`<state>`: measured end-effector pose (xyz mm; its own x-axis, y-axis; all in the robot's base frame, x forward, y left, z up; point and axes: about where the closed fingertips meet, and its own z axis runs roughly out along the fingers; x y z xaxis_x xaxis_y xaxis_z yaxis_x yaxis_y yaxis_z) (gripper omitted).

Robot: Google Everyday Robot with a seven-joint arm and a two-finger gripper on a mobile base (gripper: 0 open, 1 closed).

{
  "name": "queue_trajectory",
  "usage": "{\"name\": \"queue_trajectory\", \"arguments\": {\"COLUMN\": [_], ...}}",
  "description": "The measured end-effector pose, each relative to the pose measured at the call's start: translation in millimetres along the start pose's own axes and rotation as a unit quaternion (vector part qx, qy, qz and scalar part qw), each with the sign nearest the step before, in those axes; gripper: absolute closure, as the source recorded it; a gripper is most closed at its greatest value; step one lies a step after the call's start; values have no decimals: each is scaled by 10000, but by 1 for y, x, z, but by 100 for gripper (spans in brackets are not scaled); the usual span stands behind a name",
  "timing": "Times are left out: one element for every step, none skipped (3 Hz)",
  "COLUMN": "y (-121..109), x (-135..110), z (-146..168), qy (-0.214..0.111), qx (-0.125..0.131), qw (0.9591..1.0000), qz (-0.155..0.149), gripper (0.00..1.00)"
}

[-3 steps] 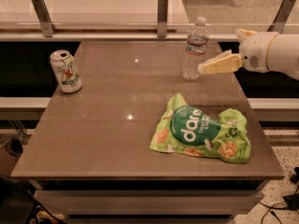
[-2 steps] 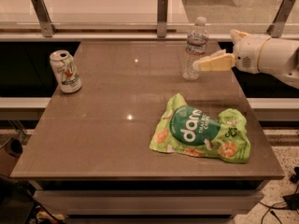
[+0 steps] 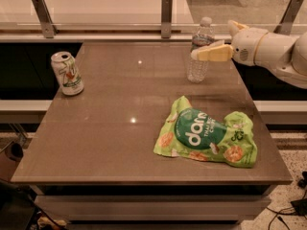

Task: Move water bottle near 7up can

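Tool (image 3: pixel 197 51) at water bottle (image 3: pixel 197 71) — rear R; 7up can (image 3: pixel 67 74) well apart, L.

- The arm (image 3: pixel 288 56), white and rounded, reaches in from the right edge, lying roughly level and pointing left.
- Its wrist (image 3: pixel 247 49) hangs over the far right edge of the table (image 3: pixel 120 128).
- The pale yellow hand (image 3: pixel 204 51) points left, level with the upper half of the water bottle (image 3: pixel 197 71) and overlapping it.

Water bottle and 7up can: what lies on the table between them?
Only bare table, as the camera view shows, from 7up can to water bottle. The gripper is at the bottle.
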<state>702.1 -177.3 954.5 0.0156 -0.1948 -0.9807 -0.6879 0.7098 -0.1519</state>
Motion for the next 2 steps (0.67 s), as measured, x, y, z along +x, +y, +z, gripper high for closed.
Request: {"name": "queue_trajectory", "arguments": {"y": [-5, -7], "x": [-9, -12], "z": [18, 34], "qy": [-241, -300], "qx": [-125, -298], "qw": [9996, 9991], "qz": [42, 91], "gripper": [0, 17]}}
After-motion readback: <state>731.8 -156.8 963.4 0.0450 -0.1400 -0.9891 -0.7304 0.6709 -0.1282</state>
